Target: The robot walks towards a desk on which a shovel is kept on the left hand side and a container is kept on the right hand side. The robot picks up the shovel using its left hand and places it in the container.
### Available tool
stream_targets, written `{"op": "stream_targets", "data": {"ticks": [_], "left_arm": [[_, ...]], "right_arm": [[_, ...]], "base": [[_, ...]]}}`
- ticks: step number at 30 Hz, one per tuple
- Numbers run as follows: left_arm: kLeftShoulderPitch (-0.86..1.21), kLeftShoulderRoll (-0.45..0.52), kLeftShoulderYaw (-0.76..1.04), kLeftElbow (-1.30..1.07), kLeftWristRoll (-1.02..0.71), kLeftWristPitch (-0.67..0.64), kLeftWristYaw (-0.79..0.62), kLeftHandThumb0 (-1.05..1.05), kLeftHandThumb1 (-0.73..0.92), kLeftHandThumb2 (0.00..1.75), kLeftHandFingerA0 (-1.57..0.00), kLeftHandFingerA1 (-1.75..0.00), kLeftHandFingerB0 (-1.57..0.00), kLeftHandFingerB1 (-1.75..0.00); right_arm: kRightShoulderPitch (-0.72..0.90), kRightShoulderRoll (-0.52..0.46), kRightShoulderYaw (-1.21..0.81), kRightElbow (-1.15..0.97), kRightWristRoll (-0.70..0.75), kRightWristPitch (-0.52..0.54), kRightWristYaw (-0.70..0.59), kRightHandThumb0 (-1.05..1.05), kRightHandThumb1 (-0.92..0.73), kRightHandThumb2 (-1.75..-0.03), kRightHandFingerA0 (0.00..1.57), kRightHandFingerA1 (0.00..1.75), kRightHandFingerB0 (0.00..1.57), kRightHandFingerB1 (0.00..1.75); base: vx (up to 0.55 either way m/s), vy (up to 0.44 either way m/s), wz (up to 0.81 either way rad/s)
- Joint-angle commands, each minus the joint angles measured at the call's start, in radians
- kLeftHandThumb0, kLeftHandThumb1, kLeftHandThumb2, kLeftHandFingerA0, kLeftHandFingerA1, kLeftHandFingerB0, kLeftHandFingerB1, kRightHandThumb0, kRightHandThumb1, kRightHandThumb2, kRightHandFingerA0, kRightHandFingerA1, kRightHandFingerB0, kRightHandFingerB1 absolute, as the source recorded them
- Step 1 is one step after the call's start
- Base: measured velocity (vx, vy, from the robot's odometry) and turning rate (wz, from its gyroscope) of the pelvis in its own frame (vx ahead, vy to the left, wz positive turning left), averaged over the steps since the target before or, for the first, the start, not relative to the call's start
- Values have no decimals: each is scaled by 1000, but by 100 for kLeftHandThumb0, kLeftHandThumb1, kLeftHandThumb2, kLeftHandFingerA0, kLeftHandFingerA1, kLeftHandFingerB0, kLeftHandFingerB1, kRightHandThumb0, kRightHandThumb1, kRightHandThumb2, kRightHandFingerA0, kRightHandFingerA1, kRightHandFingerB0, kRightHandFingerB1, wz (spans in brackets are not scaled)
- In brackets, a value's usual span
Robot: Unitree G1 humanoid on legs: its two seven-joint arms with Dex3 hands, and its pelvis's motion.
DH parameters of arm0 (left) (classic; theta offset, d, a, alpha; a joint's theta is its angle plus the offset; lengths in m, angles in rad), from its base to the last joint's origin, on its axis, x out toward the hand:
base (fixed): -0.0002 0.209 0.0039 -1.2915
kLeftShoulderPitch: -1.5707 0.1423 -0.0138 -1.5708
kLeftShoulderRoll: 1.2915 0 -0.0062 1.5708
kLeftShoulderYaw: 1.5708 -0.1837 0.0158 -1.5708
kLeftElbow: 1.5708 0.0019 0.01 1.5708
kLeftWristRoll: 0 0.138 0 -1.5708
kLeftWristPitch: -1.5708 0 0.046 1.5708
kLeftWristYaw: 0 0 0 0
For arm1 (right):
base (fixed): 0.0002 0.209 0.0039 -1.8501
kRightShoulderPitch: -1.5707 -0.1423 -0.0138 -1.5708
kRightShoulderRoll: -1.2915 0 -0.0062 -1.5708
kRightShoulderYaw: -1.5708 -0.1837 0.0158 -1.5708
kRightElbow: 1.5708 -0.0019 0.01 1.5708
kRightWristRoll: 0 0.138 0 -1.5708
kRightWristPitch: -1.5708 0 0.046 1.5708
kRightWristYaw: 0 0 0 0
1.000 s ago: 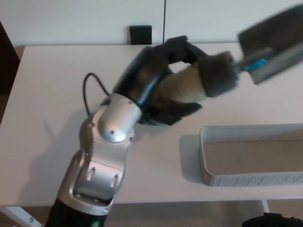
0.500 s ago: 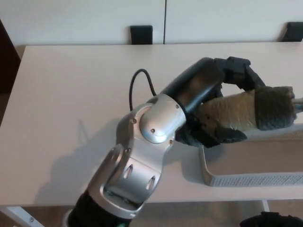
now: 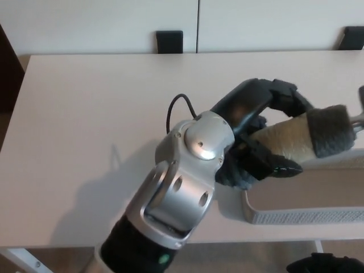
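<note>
**Shovel held over the container's far-left corner**

Head view: the shovel is clamped in the left hand, the black fingers wrapped under and over its pale handle. The handle's long axis runs left to right, tilted slightly up toward the picture's right, where a dark grip band is seen and the rest passes out of frame (the blade itself is not shown). The container lies directly below and to the right of the hand, on the desk; its left wall sits just under the fingers, and most of its length extends rightward, roughly parallel to the handle. The shovel is judged to be above the container rather than resting in it, though contact cannot be ruled out. A lowering and release along that same axis is what the coming move appears to call for. The right hand is just visible at the bottom right.
</note>
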Motion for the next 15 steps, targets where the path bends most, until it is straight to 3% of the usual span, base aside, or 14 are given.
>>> {"op": "stream_targets", "data": {"ticks": [1,4,8,15], "left_arm": [[-58,65,-110,44,58,68,14,-8,60,63,-120,-110,-72,-58],[-76,100,-162,60,63,58,4,-8,58,63,-123,-99,-74,-57],[-81,115,-169,79,51,43,11,-7,56,65,-124,-100,-61,-56],[-84,149,-196,54,57,43,8,-7,54,64,-124,-104,-82,-69]], "right_arm": [[-6,-17,-2,6,-6,19,4,-23,-61,-56,73,59,54,49],[-2,-17,-1,2,-5,18,5,-24,-61,-56,71,59,55,49],[-8,-21,3,-1,-8,19,8,-24,-61,-56,72,59,54,49],[-16,-33,10,-15,-23,37,6,-26,-61,-57,73,59,53,48]], "base": [[0,0,0],[0,0,0],[0,0,0],[0,0,0]]}}
